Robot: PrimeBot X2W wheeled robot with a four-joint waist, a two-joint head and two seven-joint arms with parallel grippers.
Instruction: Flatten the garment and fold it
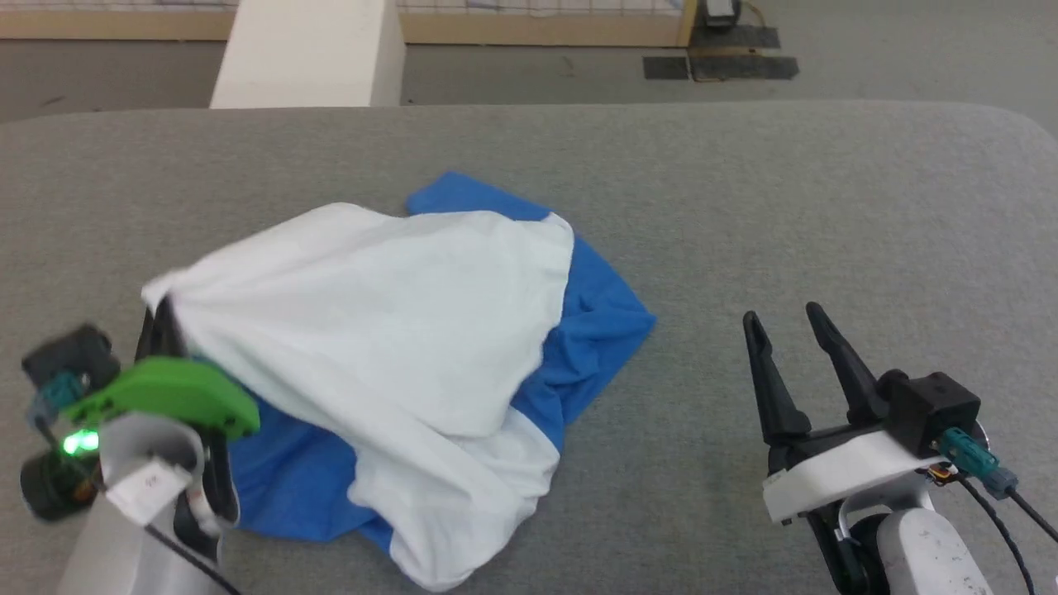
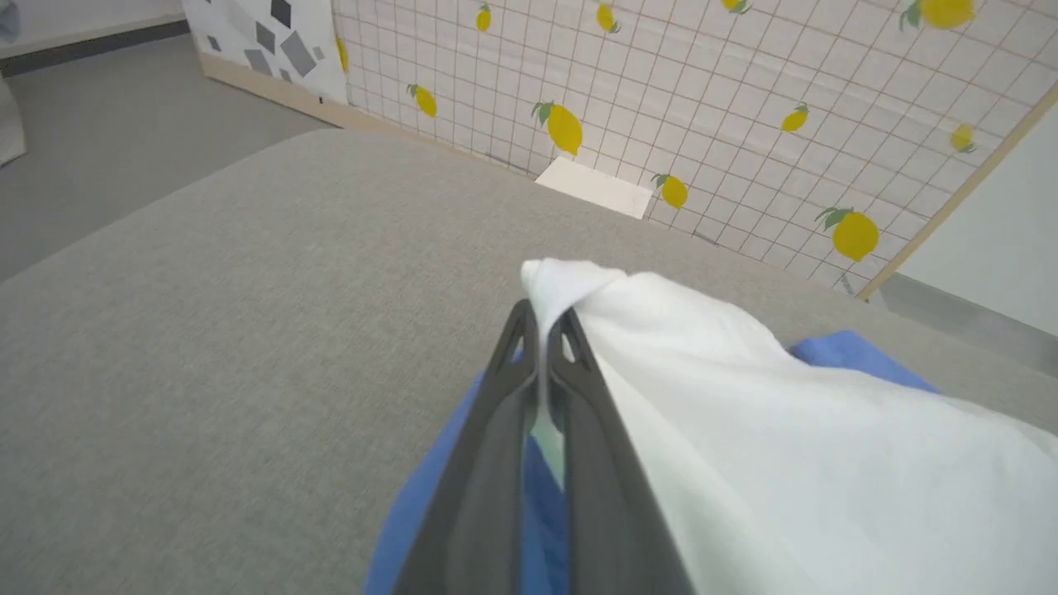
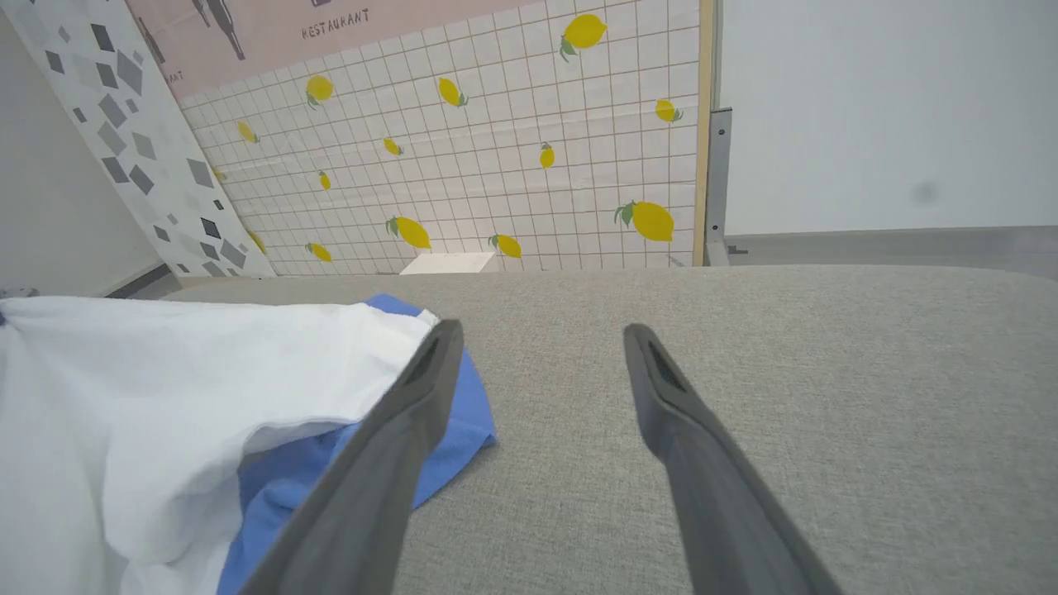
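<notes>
garment (image 1: pixel 397 330): on table (image 1: pixel 826 207), left of centre | block (image 1: pixel 314 49): behind table

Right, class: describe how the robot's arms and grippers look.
Both have two long, dark, tapering fingers on pale forearms. The left gripper carries a curved green plate, a green light and a white label; the right gripper a white plate and teal cable plug.

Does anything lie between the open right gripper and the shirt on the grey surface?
Nothing visible does. Only bare grey surface separates the right gripper from the blue edge of the garment. The left gripper is shut on its white cloth.
</notes>
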